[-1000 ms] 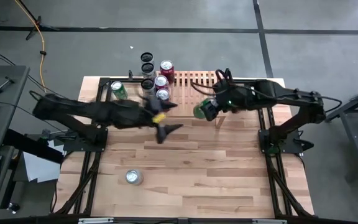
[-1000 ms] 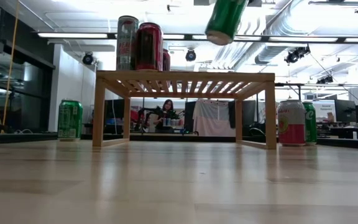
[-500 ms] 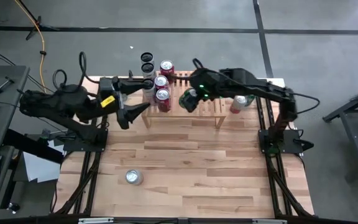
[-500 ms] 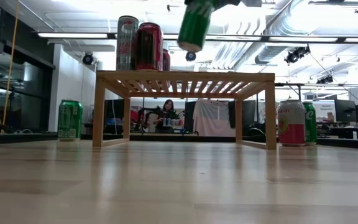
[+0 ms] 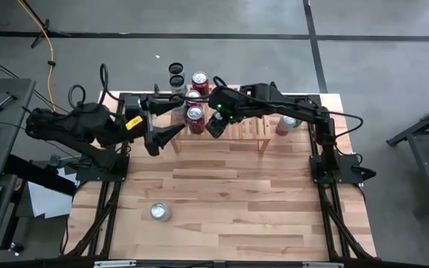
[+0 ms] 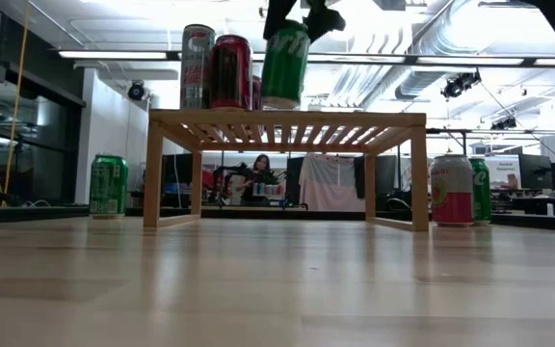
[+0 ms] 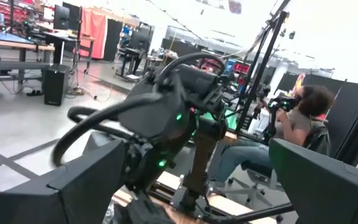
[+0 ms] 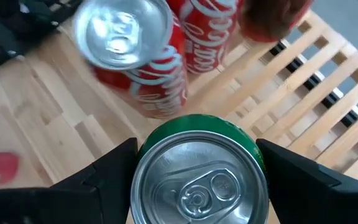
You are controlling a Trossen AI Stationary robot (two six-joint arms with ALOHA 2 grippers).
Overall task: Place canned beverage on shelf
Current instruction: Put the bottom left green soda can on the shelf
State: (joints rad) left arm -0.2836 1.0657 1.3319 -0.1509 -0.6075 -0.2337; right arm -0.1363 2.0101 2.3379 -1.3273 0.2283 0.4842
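Waiting at the shelf's left end, left gripper has its jaws spread wide and holds nothing. Right of it, red cans stand on the shelf. Right gripper is clamped on the green can from above, at the top. Can sits directly below the jaws, long axis nearly upright, base at or just above the slats beside the red cans; contact cannot be confirmed. Judgement: right arm finishes; release hinges on the can standing upright.

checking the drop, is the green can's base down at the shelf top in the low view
Yes, the green can stands upright with its base at the shelf slats, beside the red cans.
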